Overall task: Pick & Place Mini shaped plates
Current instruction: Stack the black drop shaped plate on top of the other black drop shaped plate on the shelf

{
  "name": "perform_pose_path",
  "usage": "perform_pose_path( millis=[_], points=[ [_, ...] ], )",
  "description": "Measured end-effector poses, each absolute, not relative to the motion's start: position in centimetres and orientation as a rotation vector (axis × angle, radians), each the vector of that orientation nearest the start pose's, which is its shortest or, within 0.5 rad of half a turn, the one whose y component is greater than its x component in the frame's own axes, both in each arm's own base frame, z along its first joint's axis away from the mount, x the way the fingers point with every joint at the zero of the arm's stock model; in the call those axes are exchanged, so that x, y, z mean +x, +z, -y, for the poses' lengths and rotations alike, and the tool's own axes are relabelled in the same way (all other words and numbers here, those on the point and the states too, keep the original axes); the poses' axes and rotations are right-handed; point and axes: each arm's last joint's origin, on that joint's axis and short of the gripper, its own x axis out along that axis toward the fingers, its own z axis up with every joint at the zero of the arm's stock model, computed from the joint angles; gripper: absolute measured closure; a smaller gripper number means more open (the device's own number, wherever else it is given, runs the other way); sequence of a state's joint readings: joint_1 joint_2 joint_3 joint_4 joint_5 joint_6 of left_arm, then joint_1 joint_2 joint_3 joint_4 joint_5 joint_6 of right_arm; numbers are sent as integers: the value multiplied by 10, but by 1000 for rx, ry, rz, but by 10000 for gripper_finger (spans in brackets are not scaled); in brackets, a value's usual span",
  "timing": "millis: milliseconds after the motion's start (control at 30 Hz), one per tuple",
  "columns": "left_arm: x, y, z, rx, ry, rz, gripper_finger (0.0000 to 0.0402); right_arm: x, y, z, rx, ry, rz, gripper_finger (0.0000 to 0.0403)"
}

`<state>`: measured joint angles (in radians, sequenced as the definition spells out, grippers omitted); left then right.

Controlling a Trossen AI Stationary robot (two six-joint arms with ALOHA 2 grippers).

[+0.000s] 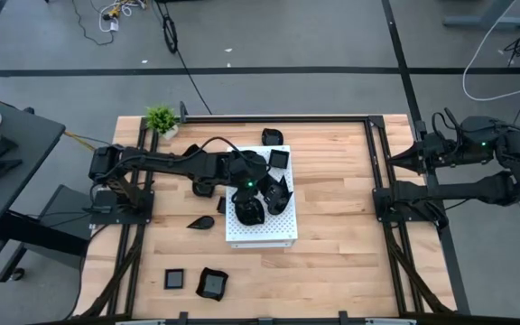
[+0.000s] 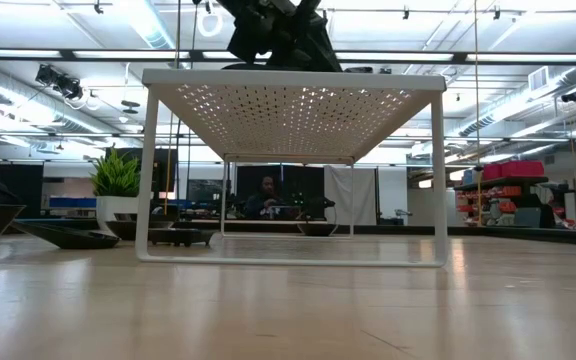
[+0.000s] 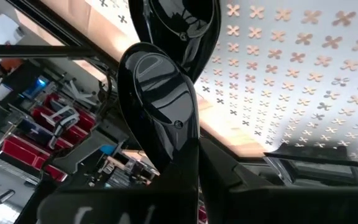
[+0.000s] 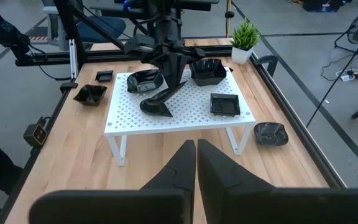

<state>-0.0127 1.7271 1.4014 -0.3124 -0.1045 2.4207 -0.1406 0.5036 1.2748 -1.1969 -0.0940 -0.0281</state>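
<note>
**High view.** Left end effector (image 1: 262,197) reaches over the white perforated board (image 1: 283,226) at bench centre, gripping a leaf-shaped plate (image 1: 249,209). Also on the board: a wavy-edged plate (image 1: 281,196) just beside it and a square plate (image 1: 280,157) at the far edge. Off the board: a teardrop plate (image 1: 202,222) to the left, a small square plate (image 1: 175,279) and a wavy plate (image 1: 212,283) at the near left, and one plate (image 1: 272,137) beyond the far edge. Right end effector (image 1: 403,159) waits at the right edge of the bench (image 1: 332,271). Potted plant (image 1: 162,120) stands at the far left corner.

**Low view.** The board stands raised on legs, with the left arm above it. Plates and the plant sit low on the left.

**Left wrist view.** The fingers are clenched on the rim of the glossy leaf-shaped plate (image 3: 163,106), which is tilted steeply with its tip between the fingers.

**Right wrist view.** Fingers pressed together, holding nothing. The held plate (image 4: 161,99) rests edge-down on the board among its neighbours.

**Risks (judged).** Letting go at this tilt may let the slick plate tip, skid or knock the adjacent plates. The crowded board leaves little room to lay it flat.
</note>
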Motion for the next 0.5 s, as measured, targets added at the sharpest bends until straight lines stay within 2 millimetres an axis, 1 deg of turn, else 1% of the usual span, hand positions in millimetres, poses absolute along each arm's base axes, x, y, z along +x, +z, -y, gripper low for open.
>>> perform_pose_path(
  millis=[100, 367, 500],
  points=[
    [390, 285, 3, 2355, -737, -393, 399, 11, 405, -1, 22, -40, -423, 381],
    [386, 280, 12, 2345, -831, -395, 399, 11, 405, -1, 22, -40, -423, 381],
    [385, 279, 12, 2343, -835, -395, 399, 11, 405, -1, 22, -40, -423, 381]
  ],
)
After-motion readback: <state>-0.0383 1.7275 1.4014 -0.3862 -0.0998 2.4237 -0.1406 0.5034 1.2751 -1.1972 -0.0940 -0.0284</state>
